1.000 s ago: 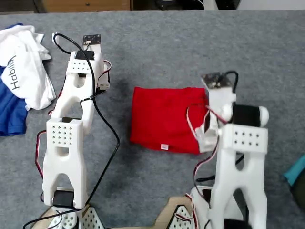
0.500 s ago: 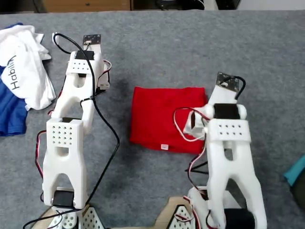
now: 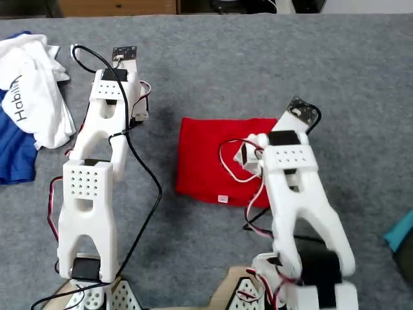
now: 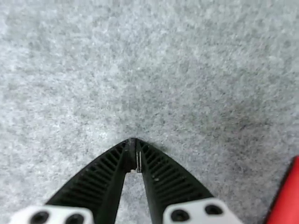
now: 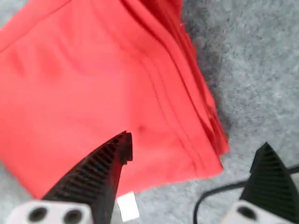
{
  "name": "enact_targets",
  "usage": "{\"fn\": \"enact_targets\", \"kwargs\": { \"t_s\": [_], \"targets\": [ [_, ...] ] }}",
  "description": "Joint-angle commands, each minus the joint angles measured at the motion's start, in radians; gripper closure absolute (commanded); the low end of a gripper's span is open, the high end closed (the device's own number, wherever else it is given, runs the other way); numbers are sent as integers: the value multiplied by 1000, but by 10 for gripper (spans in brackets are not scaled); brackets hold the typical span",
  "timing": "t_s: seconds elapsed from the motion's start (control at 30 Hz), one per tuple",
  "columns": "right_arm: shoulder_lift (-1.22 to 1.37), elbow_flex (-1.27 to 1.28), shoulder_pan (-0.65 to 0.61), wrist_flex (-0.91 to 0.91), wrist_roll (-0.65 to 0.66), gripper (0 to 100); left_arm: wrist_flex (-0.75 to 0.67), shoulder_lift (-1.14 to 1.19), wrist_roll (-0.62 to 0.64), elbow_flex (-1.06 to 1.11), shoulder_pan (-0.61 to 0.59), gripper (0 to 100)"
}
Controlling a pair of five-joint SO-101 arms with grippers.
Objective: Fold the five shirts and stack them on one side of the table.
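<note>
Count: three shirts can be told apart, one white, one blue, one red; two arms stand on the grey table (image 3: 258, 58).
Left edge: the white shirt (image 3: 32, 97) lies crumpled at the table's far left edge, partly on top of the blue shirt (image 3: 13, 152), which reaches the edge itself.
Left arm: the left arm (image 3: 87, 187) stretches away from the near edge, between the white shirt and the red one, touching neither.
Left gripper: the left gripper (image 4: 133, 156) has its black toothed fingers (image 4: 105, 182) pressed tip to tip with nothing between them, over bare table.
Middle: the red shirt (image 3: 213, 158) lies folded into a flat rectangle, well apart from the other two, a small white tag (image 3: 222, 198) at its near edge.
Right arm: the right arm (image 3: 293, 187) leans over the red shirt's right side and covers that edge from above.
Right gripper: the right gripper (image 5: 195, 149) is spread wide and grips nothing, one finger above the red cloth, the other above grey table beyond the stacked fold edges.
Wrist views add: the layered folds and the tag (image 5: 127, 206) close up; a sliver of red shirt (image 4: 287, 200) beside the left gripper.
Right edge: a bit of teal cloth (image 3: 401, 236); whether it is a shirt cannot be told.
</note>
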Motion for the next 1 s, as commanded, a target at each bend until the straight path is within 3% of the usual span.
{"fn": "enact_targets", "kwargs": {
  "t_s": [0.0,0.33,0.6,0.8,0.97],
  "targets": [
    [81,-25,-18,-87,-63,601,-17,-2,-6,-43,11,980],
    [283,-25,-12,-269,-95,634,-15,-2,-6,-43,11,980],
    [277,-62,82,-261,21,997,-14,-2,-6,-43,11,980],
    [277,-88,194,-209,41,992,-12,-2,-6,-41,9,980],
    [277,-242,269,9,41,994,-12,-2,-6,-40,9,980]
  ]
}}
